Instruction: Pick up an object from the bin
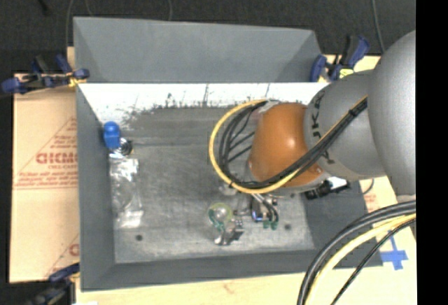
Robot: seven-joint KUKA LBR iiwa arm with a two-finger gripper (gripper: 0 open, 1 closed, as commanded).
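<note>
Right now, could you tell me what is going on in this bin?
The robot arm reaches in from the right, its pincer low over a small cluster near the bin's front: a pale greenish round piece and a few dark bits. A clear bottle with a blue cap lies apart by the left wall.

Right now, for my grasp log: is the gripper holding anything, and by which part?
Cannot tell: the gripper is right beside a small greenish thing.

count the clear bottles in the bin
1: a clear bottle with a blue cap lies by the bin's left wall. The arm may hide others.
</note>
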